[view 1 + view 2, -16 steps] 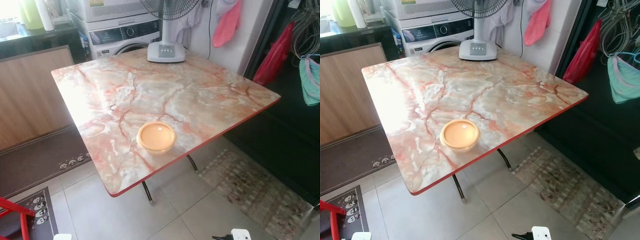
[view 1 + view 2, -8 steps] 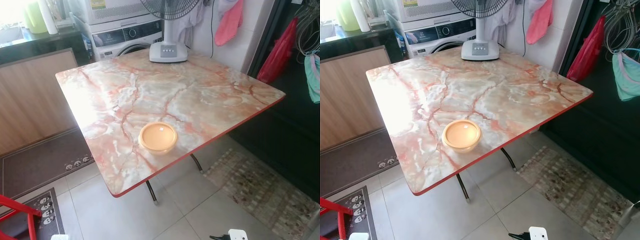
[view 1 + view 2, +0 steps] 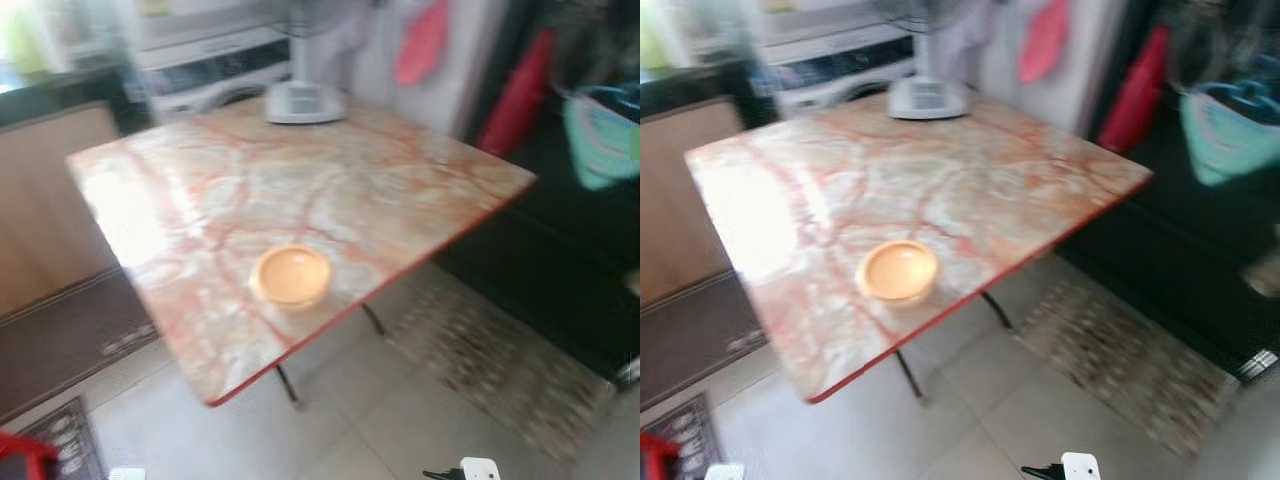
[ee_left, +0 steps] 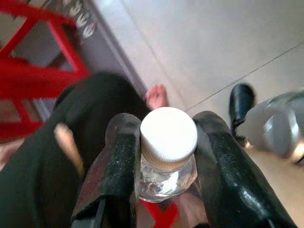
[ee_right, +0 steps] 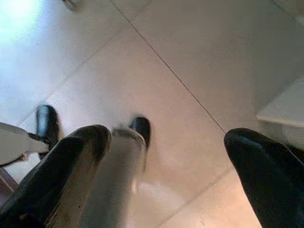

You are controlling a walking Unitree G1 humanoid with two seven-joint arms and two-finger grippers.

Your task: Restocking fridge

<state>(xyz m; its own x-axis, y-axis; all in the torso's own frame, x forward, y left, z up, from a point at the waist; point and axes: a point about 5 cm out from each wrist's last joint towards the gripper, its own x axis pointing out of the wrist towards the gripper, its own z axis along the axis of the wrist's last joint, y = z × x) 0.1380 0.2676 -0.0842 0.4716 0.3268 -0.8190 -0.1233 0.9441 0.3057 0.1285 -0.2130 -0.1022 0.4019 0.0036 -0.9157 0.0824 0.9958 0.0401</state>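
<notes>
A bowl point(image 3: 290, 276) is sitting on the table point(image 3: 400, 190) near its front edge; a fan base point(image 3: 303, 101) is standing at the far edge, a rug point(image 3: 490, 360) lying on the floor to the right.

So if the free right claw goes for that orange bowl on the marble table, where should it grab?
Judging from the blurred head views, pinch the rim of the orange bowl from above on its near side: it is low, round and open-topped, close to the table edge. The right claw is open over the floor; the left claw holds a bottle.
</notes>
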